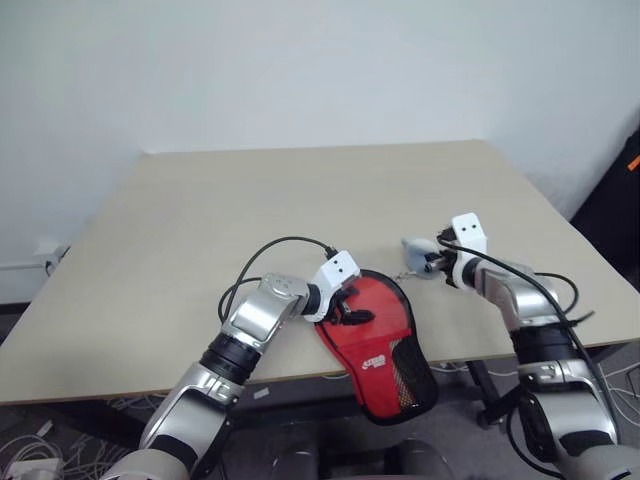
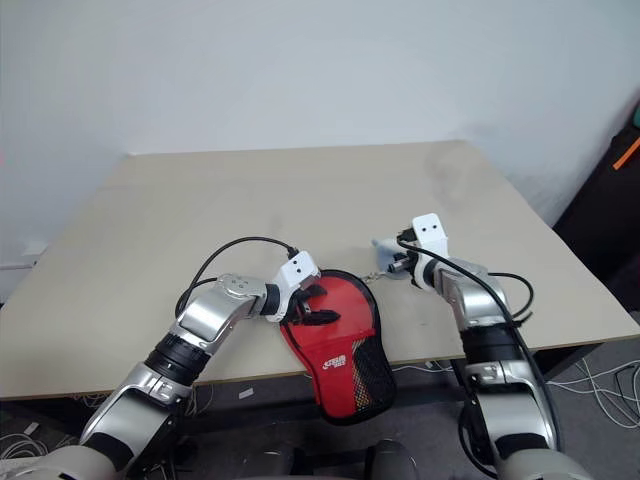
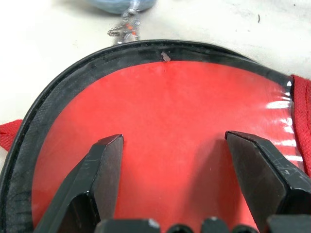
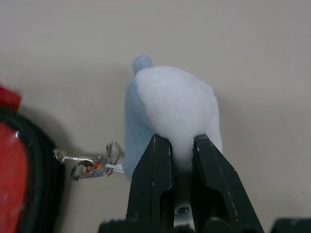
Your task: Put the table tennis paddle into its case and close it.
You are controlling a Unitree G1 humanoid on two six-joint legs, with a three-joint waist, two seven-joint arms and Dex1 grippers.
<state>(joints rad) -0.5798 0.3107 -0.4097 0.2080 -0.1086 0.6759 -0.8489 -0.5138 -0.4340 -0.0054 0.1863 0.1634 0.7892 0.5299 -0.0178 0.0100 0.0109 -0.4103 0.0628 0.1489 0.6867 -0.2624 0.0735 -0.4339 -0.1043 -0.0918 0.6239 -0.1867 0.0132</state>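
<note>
The case (image 1: 378,350) lies at the table's front edge, its black mesh narrow end hanging over the edge. Through its clear panel I see the paddle's red blade (image 3: 175,107); the handle is hidden. My left gripper (image 3: 172,145) is open, its two fingers spread over the panel and down on it. A small pale-blue and white plush charm (image 4: 175,104) lies on the table just right of the case, joined to the case's black rim by a little metal clasp (image 4: 90,166). My right gripper (image 4: 182,141) is shut on the plush charm.
The tan table (image 1: 250,190) stretches bare behind the case to a white wall. A black cable (image 1: 270,245) loops over my left forearm. Cables lie on the floor below the front edge.
</note>
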